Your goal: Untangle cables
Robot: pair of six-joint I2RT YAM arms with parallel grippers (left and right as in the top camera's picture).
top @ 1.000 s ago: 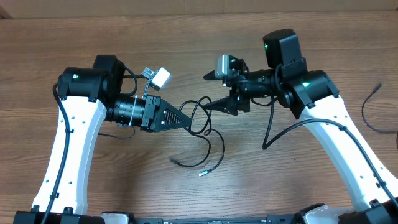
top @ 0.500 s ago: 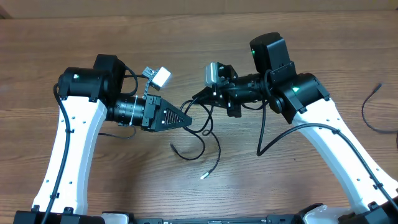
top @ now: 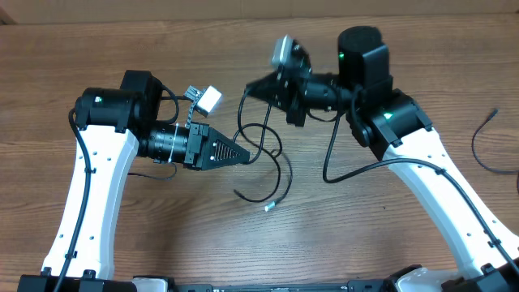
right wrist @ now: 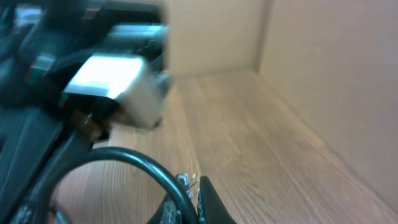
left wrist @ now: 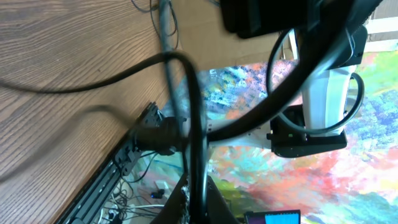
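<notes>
The cables are thin black cords looped in a tangle at the table's middle, with a pale plug end hanging in the air toward the front. My left gripper points right and is shut on a cable strand at the tangle's left side. In the left wrist view that strand runs up from between the shut fingertips of the left gripper. My right gripper is farther back, shut on another cable strand. In the right wrist view a cable arcs left out of the right gripper.
Another thin black cord lies at the table's far right. The right arm's thick black wire hangs down beside the tangle. A cardboard wall runs along the back edge. The left arm's white wrist camera sits close to the right gripper.
The right gripper closed on a cable strand and moved left and toward the back, pulling the strand away. The loose loop and plug end shifted slightly right. The left arm stayed put.
</notes>
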